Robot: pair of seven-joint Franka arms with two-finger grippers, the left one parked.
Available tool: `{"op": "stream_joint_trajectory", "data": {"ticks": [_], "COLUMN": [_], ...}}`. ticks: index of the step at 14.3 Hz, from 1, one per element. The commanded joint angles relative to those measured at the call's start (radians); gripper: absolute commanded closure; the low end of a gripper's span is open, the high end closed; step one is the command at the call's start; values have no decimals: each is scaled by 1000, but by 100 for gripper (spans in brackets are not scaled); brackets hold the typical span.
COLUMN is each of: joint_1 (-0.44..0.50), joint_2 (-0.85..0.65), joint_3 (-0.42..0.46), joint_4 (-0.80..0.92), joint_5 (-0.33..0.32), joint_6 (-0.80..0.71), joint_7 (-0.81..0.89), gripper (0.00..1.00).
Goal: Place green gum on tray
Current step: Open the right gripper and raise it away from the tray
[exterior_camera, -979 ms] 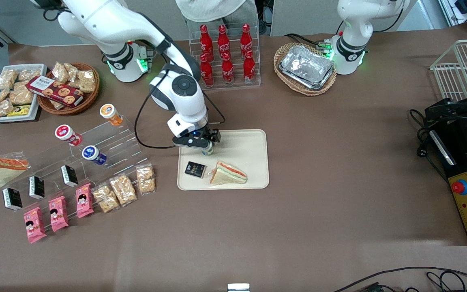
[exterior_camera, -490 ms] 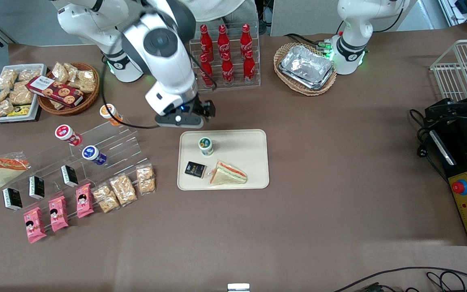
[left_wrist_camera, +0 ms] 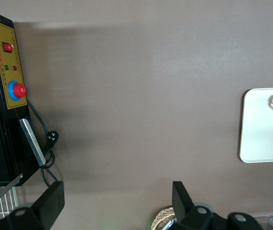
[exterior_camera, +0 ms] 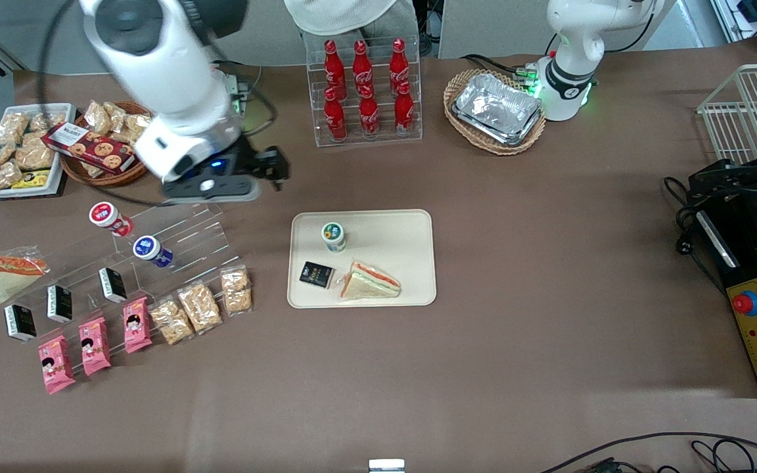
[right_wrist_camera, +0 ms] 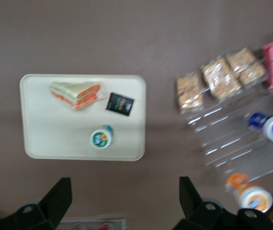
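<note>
The green gum (exterior_camera: pixel 334 235), a small white bottle with a green lid, stands upright on the cream tray (exterior_camera: pixel 405 230), near the tray's edge farther from the front camera. It also shows in the right wrist view (right_wrist_camera: pixel 101 138) on the tray (right_wrist_camera: pixel 45 139). My right gripper (exterior_camera: pixel 211 190) is high above the table, off the tray toward the working arm's end, beside the acrylic stand. In the right wrist view the gripper (right_wrist_camera: pixel 125 191) is open and empty, its fingers (right_wrist_camera: pixel 60 194) wide apart.
A sandwich (exterior_camera: pixel 370 281) and a black packet (exterior_camera: pixel 316 274) lie on the tray. The acrylic stand (exterior_camera: pixel 175 240) holds a blue-lidded bottle (exterior_camera: pixel 148 249), a red-lidded bottle (exterior_camera: pixel 108 217) and snack packs. A cola rack (exterior_camera: pixel 365 92) and a basket of foil trays (exterior_camera: pixel 495 108) stand farther back.
The gripper let go of the green gum on the tray, rose, and moved away toward the working arm's end. The gum stays upright on the tray.
</note>
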Motion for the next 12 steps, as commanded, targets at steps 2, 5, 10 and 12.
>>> {"op": "stream_joint_trajectory", "data": {"ticks": [2,5,10,12], "joint_1": [-126,-247,-292,-294], "joint_2": [-56,-64,-46,-41], "joint_3": [-120,-125,-217,-221], "joint_4": [9,7,0,0], "joint_5": [26,17,20,21], "joint_6": [-66,-69,-60,-60], "joint_7": [-363,-534,-628,-620], "gripper": [0,0,0,0]}}
